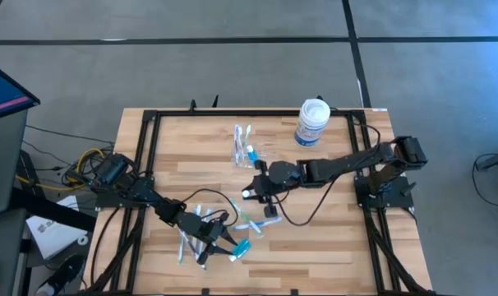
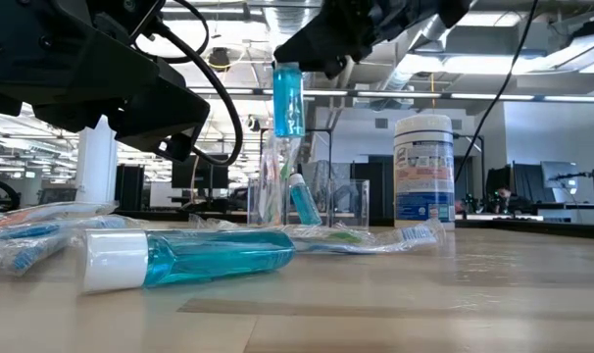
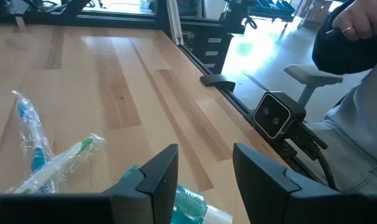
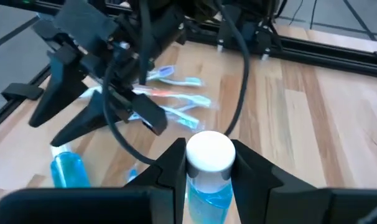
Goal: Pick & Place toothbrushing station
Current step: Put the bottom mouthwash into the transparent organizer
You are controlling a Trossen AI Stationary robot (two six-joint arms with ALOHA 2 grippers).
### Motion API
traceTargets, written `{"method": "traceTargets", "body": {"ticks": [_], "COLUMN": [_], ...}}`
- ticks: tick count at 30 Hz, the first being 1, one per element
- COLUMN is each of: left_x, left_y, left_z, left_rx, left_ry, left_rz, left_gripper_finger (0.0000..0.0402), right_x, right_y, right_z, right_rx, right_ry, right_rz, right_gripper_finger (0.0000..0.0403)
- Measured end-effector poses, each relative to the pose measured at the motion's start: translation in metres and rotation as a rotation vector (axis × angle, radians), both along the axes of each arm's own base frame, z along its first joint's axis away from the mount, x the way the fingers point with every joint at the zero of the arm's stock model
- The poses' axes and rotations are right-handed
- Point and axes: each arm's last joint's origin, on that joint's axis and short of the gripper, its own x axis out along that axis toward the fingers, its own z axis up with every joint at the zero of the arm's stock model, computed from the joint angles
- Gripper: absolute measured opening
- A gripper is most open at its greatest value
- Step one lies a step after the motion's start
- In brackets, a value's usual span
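The clear plastic toothbrushing station [image 2: 277,191] stands on the table's far middle [image 1: 245,150], with toothbrushes and a blue tube upright in it. My right gripper [image 1: 255,191] is above the table's middle, shut on a small blue bottle [image 2: 288,98] with a white cap. My left gripper [image 3: 204,171] is open near the front edge, hovering just above a second blue bottle [image 2: 189,260]. That bottle lies on its side on the table, apart from the fingers. My right gripper pinches the blue bottle between its two fingers, at the neck just under the white cap [image 4: 208,152]. The fingers slant down from the table's right. The bottle hangs upright, cap up, lifted clear of the table [image 2: 288,118].
A white jar with a blue label [image 1: 312,122] stands at the far right. Several wrapped toothbrushes [image 1: 253,222] lie about the table's middle and front, also near my left gripper [image 3: 48,165]. A seated person [image 3: 356,93] is beyond the table's edge.
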Motion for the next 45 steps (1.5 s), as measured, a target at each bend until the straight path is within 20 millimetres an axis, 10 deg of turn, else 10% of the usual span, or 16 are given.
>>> {"method": "traceTargets", "body": {"ticks": [45], "left_x": [-0.002], "left_y": [0.001], "left_z": [-0.002], "left_rx": [-0.017], "left_ry": [0.014], "left_rz": [0.004], "left_gripper_finger": [0.0149], "right_x": [-0.029], "right_y": [-0.114], "right_z": [-0.005], "right_rx": [0.014], "right_ry": [-0.026], "right_rz": [-0.324], "right_gripper_finger": [0.0086]}}
